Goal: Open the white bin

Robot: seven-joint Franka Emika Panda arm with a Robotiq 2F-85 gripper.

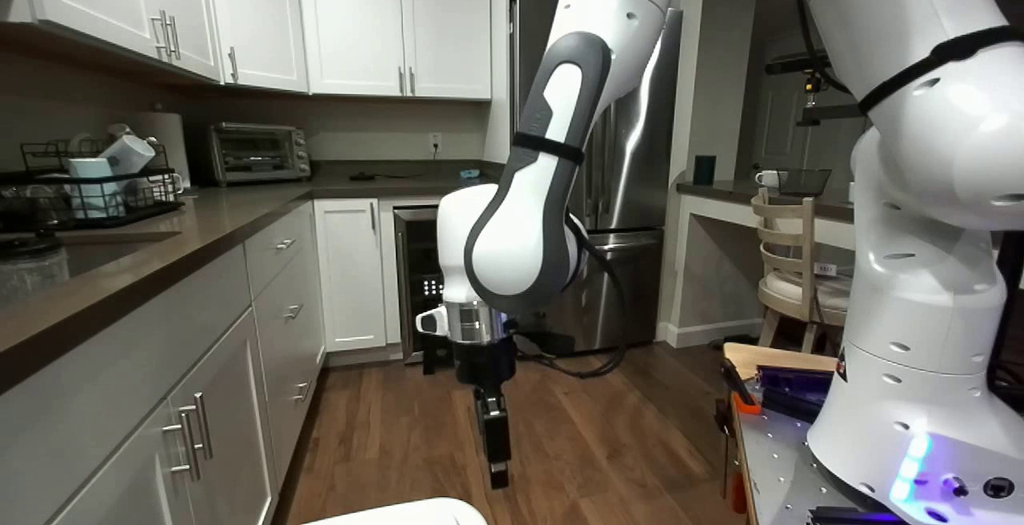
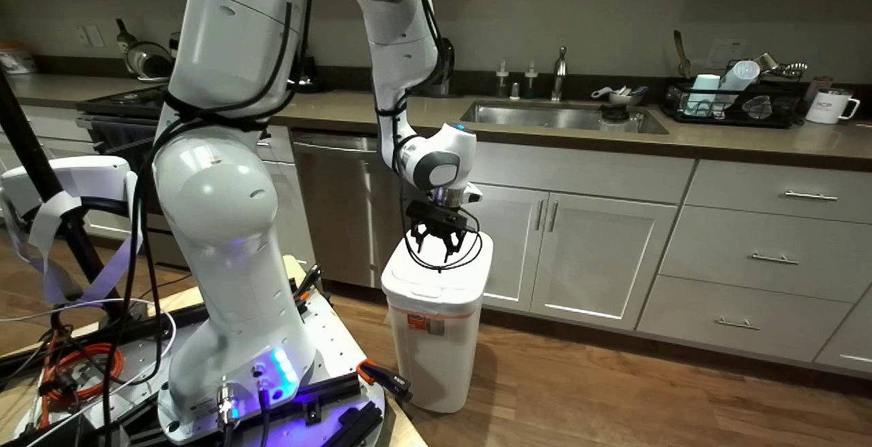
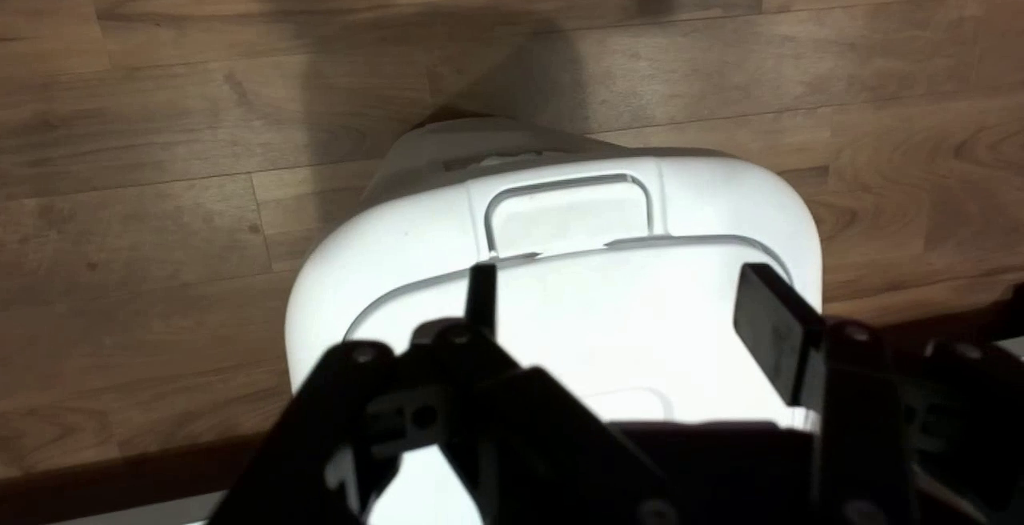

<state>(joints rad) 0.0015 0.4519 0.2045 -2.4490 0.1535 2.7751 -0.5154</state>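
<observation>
The white bin stands upright on the floor in an exterior view, with its rounded lid shut. Only a corner of its top shows at the bottom of an exterior view. In the wrist view the glossy lid fills the middle, with a rectangular tab at its front rim. My gripper is open and empty, fingers spread over the lid behind the tab. In both exterior views the gripper points down above the lid. The fingers hide part of the lid.
White cabinets with metal handles and a dishwasher stand behind the bin. The robot's table is beside the bin, with an orange-black tool jutting over its edge. Wood floor surrounds the bin. A cable loops around the gripper.
</observation>
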